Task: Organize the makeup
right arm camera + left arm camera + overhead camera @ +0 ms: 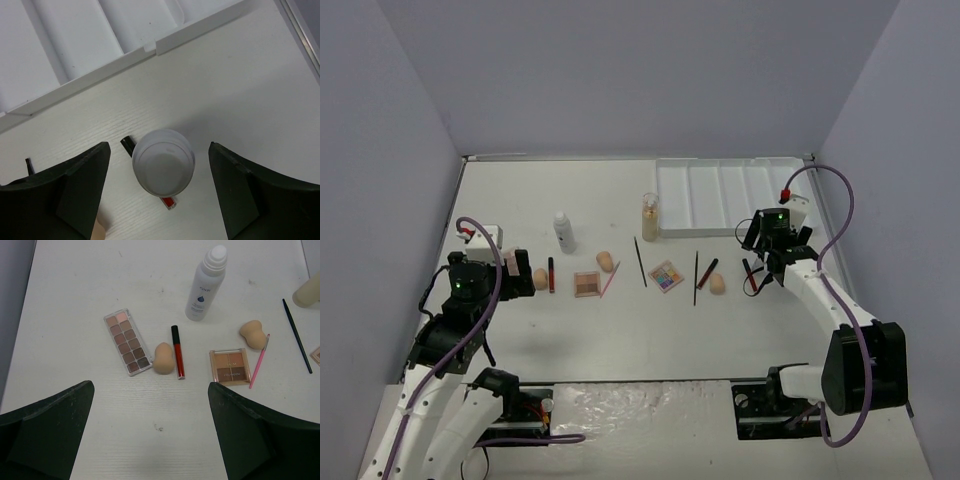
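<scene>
The right claw (159, 149) is spread wide, with a white round container (162, 162) standing centred between its fingers (65, 195), touching neither; a red-black lipstick tube (127, 144) pokes out from behind it. For a clean grip, it should drop straight and close slowly and evenly so that no finger knocks the tube, then lift toward the divided tray (90, 76) just ahead. The left claw (150, 390) is also spread, empty.

White table (520, 200), tray (705, 195), bottles (564, 232), sponges (605, 262), palettes (587, 284), pencils (640, 262), lipstick tubes (551, 274)
</scene>
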